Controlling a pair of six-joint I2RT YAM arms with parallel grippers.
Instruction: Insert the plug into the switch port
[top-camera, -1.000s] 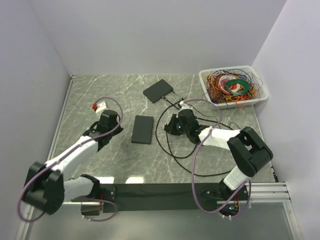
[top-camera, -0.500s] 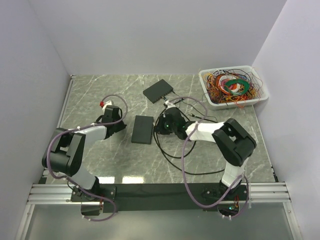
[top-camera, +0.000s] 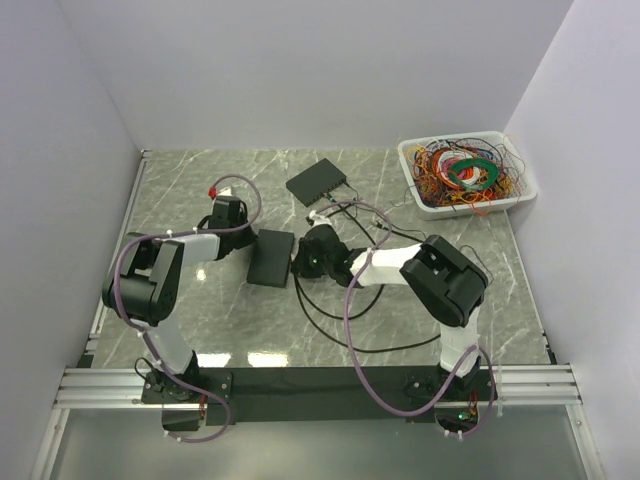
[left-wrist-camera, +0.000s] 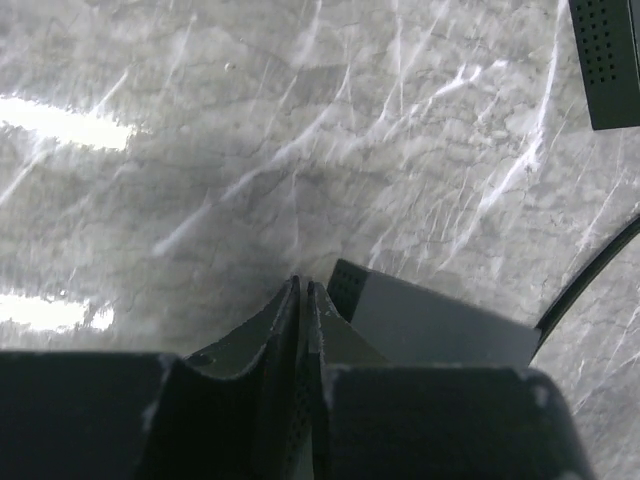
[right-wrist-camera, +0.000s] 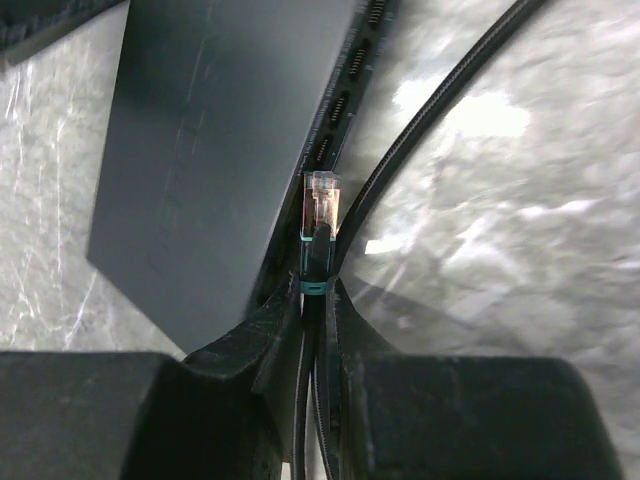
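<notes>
From above: flat black rectangular switch box (top-camera: 272, 258) lying on the grey marble bench (top-camera: 200, 180), long axis running near-to-far, set between the two tools. Left tool (top-camera: 246, 243) at the box's left edge, right tool (top-camera: 300, 262) just beside its right edge. Nearer to the port side: the right arm. Thin black cable (top-camera: 345, 300) looping away behind the right tool. Further back, a second black box (top-camera: 316, 181) and a white bin of coloured wires (top-camera: 465, 175), both well apart from the work.

From the left wrist: left tool (left-wrist-camera: 303, 300) pinched narrow, fingers pressed together with nothing between them. Corner of the switch box (left-wrist-camera: 440, 320) just to the right of the fingertips; touching or merely beside, cannot tell. Probably there to brace the box against a push from the other side.

From the right wrist: right tool (right-wrist-camera: 318, 300) clamped on the black boot of a clear-tipped plug (right-wrist-camera: 321, 200) with a teal ring at its base. Plug tip right at the port face, level with the row of dark port slots (right-wrist-camera: 345, 95) along the box edge. Plug's long axis at a shallow angle to that face, more along the row than into it. Likely called for next: a turn of the tip leftward toward a slot, then a straight push. Contact with any port: too dim to tell.
</notes>
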